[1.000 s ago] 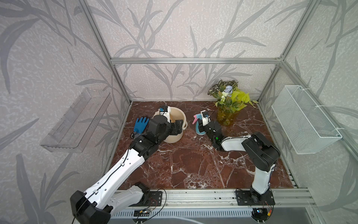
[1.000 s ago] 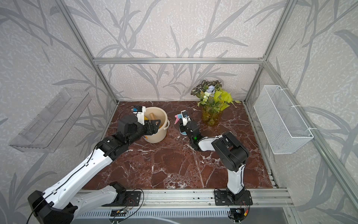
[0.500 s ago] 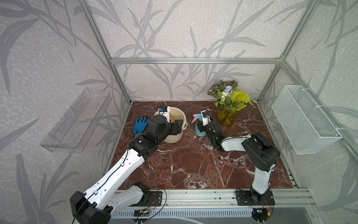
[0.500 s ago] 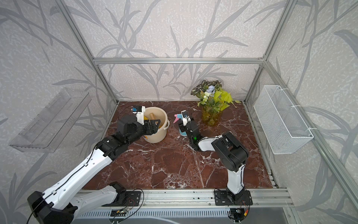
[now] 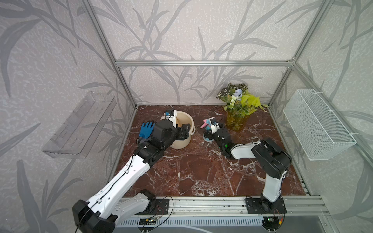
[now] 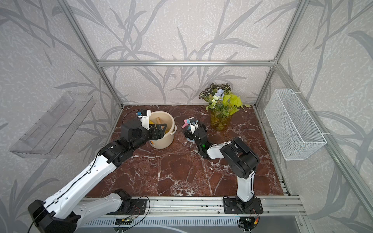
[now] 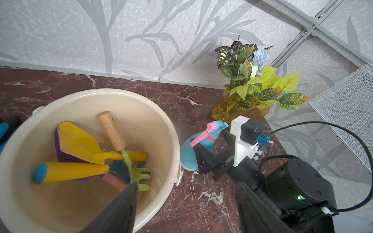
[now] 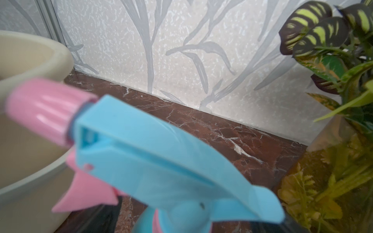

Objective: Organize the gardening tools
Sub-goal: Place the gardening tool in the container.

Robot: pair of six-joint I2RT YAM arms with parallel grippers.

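A cream bucket [image 7: 121, 92] holds the gardening tools: a yellow scoop [image 7: 78, 143], a green rake [image 7: 139, 175] with a tan handle, a blue fork [image 7: 119, 167] and a partly buried purple trowel [image 7: 57, 153]. My left gripper [image 7: 186, 187] hangs open in the air above the bucket, holding nothing. The light-blue-and-pink spray bottle [image 5: 207, 125] [image 6: 188, 126] stands upright on the floor right of the bucket. My right gripper [image 5: 213, 131] [image 7: 210, 141] is open, its fingers spread on either side of the bottle's neck [image 8: 161, 157].
A leafy plant in an amber vase [image 5: 238, 113] stands just right of the spray bottle, near the back wall. A blue glove [image 5: 147, 129] lies left of the bucket. A white wire basket [image 5: 316, 125] hangs on the right wall, a clear shelf [image 5: 80, 125] on the left wall.
My right gripper's jaws have spread wide around the spray bottle's neck. Both arms and the left gripper have stayed where they were.
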